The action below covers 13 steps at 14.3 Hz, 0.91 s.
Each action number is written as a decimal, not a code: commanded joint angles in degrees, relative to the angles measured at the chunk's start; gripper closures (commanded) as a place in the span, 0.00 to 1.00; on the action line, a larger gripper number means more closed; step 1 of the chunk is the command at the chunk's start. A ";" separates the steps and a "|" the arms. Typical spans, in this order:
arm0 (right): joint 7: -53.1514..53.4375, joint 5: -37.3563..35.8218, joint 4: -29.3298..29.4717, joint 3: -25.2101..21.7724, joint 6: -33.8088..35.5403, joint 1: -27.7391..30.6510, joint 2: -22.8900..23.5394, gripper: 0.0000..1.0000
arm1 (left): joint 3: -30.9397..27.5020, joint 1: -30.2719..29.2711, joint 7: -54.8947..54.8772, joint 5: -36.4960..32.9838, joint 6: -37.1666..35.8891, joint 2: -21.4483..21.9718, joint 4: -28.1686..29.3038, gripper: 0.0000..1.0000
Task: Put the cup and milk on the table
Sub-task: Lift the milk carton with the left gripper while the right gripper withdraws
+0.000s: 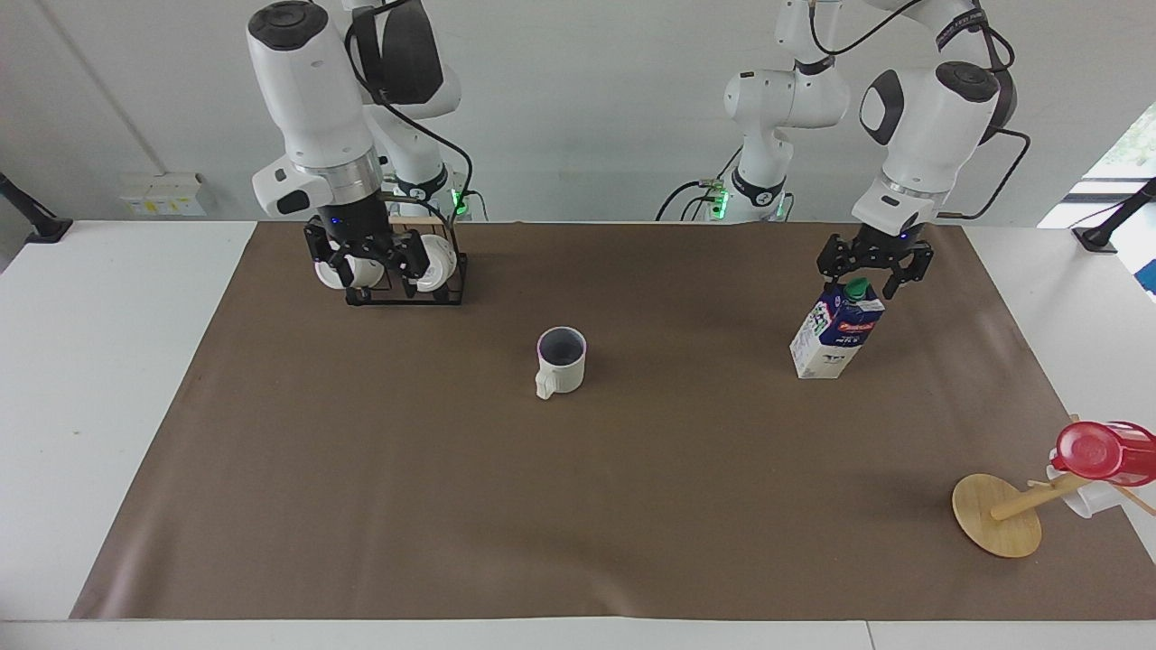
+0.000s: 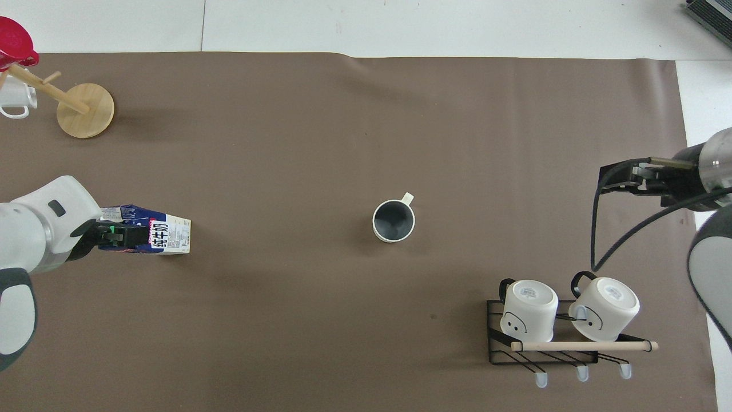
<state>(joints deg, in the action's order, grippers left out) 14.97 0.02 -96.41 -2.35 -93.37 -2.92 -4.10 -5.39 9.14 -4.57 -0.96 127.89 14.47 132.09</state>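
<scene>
The left gripper [image 1: 873, 273] hangs with its fingers spread apart, straddling the green cap of the milk [image 1: 837, 330] without clamping it; the right gripper [image 1: 365, 264] is likewise spread and empty, high up beside the black wire rack [image 1: 449, 287] that carries two white mugs. Taking the cup [image 1: 561, 359] as landmark: the worktop [image 1: 108, 361] spreads all around it under a brown sheet, the milk stands upright on that sheet toward the left arm's end from the cup, and the cup itself sits mouth-up in the middle, handle turned away from the robots. The carton looks tall, narrow-footed and easy to tip, with walls that would dent; best held across its body. The cup seems stiff, glazed, slippery and breakable; grip its rim wall
</scene>
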 commanded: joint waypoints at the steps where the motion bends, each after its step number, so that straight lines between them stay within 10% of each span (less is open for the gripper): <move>1: -2.31 1.83 3.77 0.33 3.98 1.86 0.32 0.00 | 0.20 -0.35 -0.97 -0.09 1.66 1.09 1.59 0.00; 13: -10.48 -3.34 7.20 0.33 8.03 1.95 -0.55 0.00 | 0.29 -0.08 -0.88 -0.09 0.70 0.21 0.97 0.31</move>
<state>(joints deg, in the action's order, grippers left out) 7.03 -0.49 -89.81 -2.82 -85.93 -1.13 -4.51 -5.10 9.16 -4.71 -0.96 128.18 14.40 132.28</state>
